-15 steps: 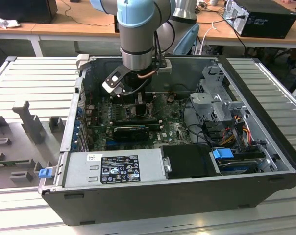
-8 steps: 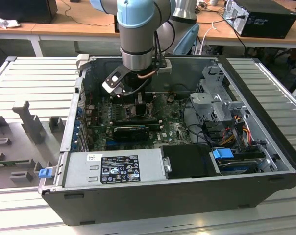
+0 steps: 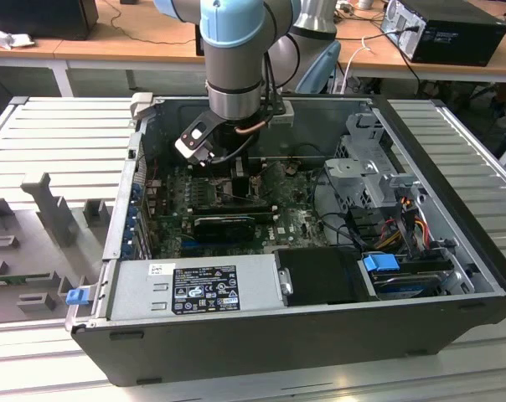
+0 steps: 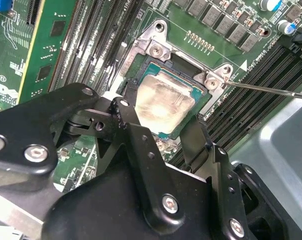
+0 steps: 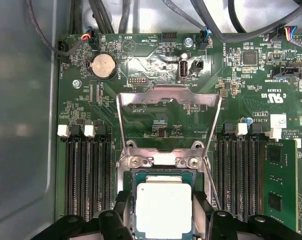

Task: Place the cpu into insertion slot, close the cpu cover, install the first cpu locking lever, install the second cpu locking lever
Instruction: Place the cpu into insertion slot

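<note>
Plainly cpu [image 5: 163,210] seated in insertion slot [image 5: 163,160], cpu cover [image 5: 168,97] upright; tool [image 4: 156,119] astride (grip: cannot tell).

One cpu [image 5: 163,210], one cpu cover [image 5: 169,96], one coin cell [image 5: 103,65], and seemingly eight memory slots [image 5: 88,175], four per bank.

Printed marks, few clearly legible
A black rating label [image 3: 204,289] sat on the silver power supply [image 3: 257,285]; white silkscreen lettering [image 5: 274,91] dotted the green motherboard [image 5: 156,120].
</note>
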`<state>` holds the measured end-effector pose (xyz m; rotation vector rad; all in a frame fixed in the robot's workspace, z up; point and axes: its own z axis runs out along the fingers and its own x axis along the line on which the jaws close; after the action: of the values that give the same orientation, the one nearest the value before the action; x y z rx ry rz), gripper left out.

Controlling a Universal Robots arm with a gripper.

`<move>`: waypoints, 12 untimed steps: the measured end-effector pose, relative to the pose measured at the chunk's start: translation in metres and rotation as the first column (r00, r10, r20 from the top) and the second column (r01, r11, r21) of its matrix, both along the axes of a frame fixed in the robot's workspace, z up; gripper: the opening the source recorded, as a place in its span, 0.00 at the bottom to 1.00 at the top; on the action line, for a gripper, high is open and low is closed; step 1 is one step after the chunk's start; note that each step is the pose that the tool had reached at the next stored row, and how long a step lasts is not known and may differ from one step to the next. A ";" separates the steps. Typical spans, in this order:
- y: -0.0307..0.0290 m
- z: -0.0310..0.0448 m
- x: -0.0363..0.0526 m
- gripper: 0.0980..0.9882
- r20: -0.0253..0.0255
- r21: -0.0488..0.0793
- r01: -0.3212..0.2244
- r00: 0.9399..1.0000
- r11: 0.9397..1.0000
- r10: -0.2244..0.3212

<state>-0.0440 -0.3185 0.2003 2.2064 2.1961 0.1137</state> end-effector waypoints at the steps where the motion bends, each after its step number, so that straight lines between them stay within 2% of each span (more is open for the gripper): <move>1: -0.0004 0.0002 0.0000 0.58 0.000 0.000 0.000 1.000 1.000 0.000; 4: -0.0029 0.0002 0.0000 0.58 0.000 0.000 0.000 1.000 1.000 0.000; 12: -0.0033 0.0004 0.0012 0.58 0.000 0.000 0.000 1.000 1.000 0.000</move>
<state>-0.0428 -0.3218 0.2008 2.2064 2.1959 0.1129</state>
